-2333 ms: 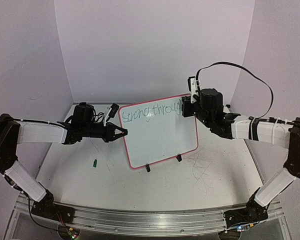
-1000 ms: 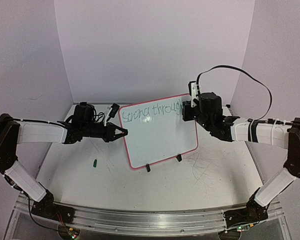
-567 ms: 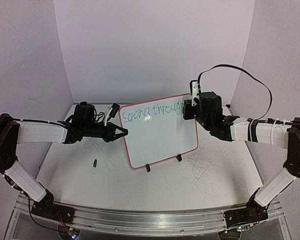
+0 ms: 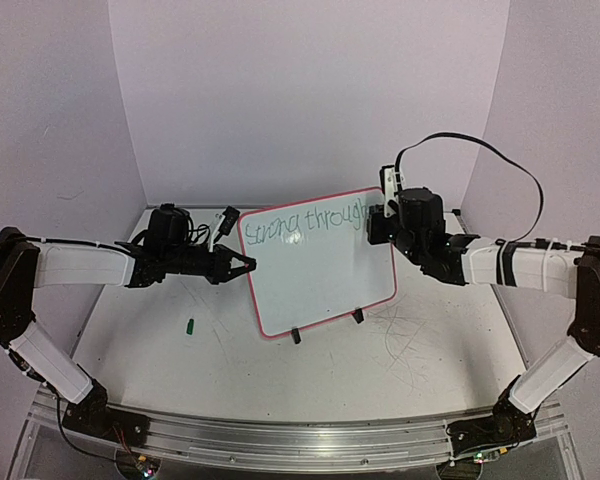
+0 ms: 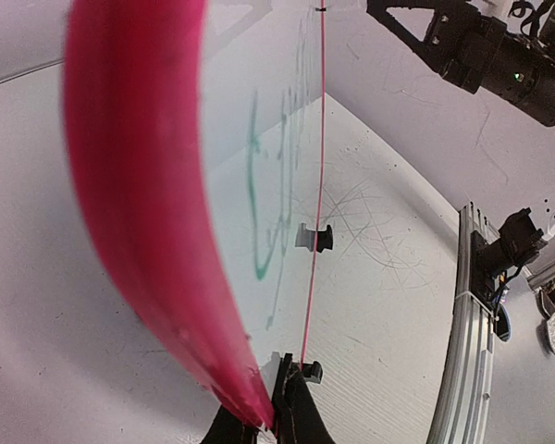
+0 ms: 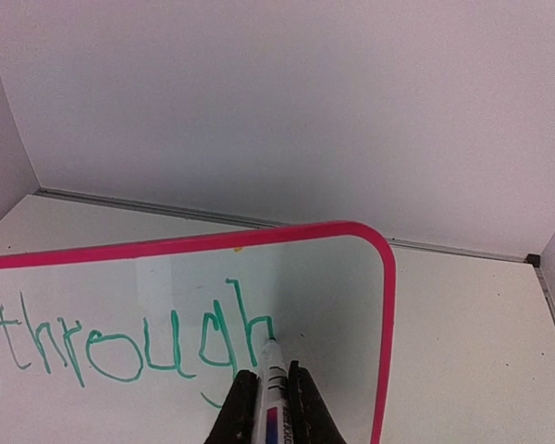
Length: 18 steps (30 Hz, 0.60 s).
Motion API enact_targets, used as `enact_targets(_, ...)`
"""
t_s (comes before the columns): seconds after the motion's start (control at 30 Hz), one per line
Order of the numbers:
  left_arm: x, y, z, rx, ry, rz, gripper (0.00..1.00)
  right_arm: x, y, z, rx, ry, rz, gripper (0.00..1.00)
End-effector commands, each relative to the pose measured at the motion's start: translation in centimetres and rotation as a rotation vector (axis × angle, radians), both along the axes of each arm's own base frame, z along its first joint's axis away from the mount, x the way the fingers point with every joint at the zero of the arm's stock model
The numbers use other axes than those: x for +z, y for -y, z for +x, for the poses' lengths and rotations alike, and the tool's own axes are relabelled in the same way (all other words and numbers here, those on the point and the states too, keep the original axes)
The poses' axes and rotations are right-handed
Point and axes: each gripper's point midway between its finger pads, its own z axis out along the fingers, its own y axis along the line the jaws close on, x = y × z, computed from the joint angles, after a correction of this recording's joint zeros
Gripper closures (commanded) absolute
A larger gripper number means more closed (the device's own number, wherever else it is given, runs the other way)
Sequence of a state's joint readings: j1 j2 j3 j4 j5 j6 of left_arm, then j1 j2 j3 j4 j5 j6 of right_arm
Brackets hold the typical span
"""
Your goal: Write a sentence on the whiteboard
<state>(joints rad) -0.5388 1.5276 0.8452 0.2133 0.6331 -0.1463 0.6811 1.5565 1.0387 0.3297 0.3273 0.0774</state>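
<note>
While the jaws of the left arm (image 4: 80, 265) clamp the whiteboard (image 4: 320, 270), propped mid-frame on the table (image 4: 230, 360), those of the right arm (image 4: 500, 262) pinch a marker (image 6: 274, 375) ending the sentence (image 6: 116, 351) at "through", upper right, so next likely comes a lower line.

Soft even light, faint glare on whiteboard (image 4: 325, 270), fisheye edges

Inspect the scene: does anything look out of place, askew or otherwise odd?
A small green piece, perhaps a marker cap, lies loose on the tabletop left of the whiteboard. The whiteboard sits askew, its top edge slanting. Right of it, the tabletop carries grey scribbles.
</note>
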Motion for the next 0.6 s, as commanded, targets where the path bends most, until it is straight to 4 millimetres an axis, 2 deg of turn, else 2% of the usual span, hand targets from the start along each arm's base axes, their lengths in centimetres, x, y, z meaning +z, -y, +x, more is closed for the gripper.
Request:
enact_targets(0.0,-1.4,-1.3,2.4,0.088,0.096,0.131,1.00,0.5,0.7,-0.6,-0.005,-0.004,0.022,1.00)
enact_targets(0.17,-1.5,-1.3,2.4,0.088,0.094,0.132,1.00,0.4,1.2,-0.7,-0.027,-0.003,0.011,1.00)
enact_targets(0.27,-1.6,-1.3,2.4,0.087,0.092,0.133,1.00,1.4,2.1,-0.7,-0.068,0.022,0.005,1.00)
enact_targets(0.37,-1.8,-1.2,2.4,0.085,0.089,0.135,1.00,2.8,2.0,-0.7,-0.063,0.048,0.012,1.00)
enact_targets(0.43,-1.7,-1.2,2.5,0.087,0.090,0.136,1.00,4.5,2.0,-1.1,-0.042,0.083,0.031,1.00)
enact_targets(0.5,-1.9,-1.3,2.5,0.090,0.089,0.140,1.00,8.1,1.5,-2.7,0.049,0.164,0.090,1.00)
enact_targets(0.57,-2.0,-1.3,2.5,0.093,0.086,0.143,1.00,10.7,1.1,-4.8,0.143,0.229,0.135,1.00)
